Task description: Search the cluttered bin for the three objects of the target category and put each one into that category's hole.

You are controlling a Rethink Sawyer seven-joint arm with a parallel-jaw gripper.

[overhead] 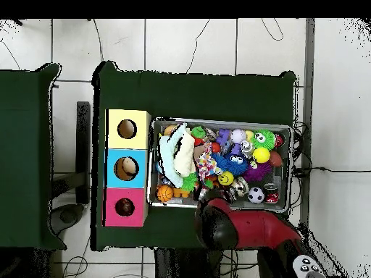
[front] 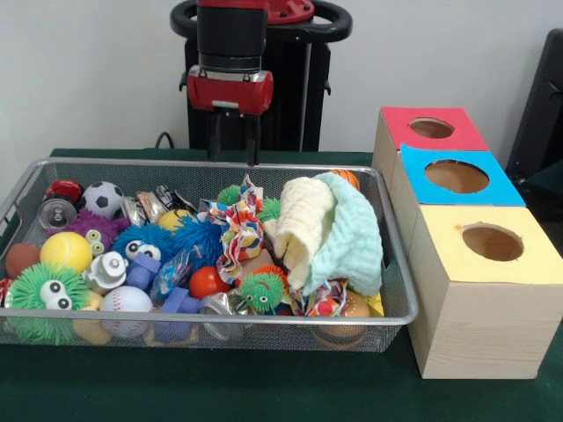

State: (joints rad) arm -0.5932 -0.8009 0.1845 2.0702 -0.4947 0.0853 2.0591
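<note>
We have the red-and-black gripper (front: 234, 141) hanging above the far rim of the wire-mesh bin (front: 35, 176), jaws wide open and holding nothing. Target category isn't stated, so we can't tell which 3 objs we're after; bin looks full, w/ balls, cans and fuzzy toys piled below and in front of the jaws. The three-hole wooden box (front: 475, 303) sits well off to one side of the jaws; something pale may sit in the blue hole (overhead: 126, 169), can't confirm. Looks like most or all sorting is left. A crumpled cream-and-mint cloth (front: 327, 230) and a patterned multicolour rag (front: 239, 230) cover part of the pile, likely hiding items.
</note>
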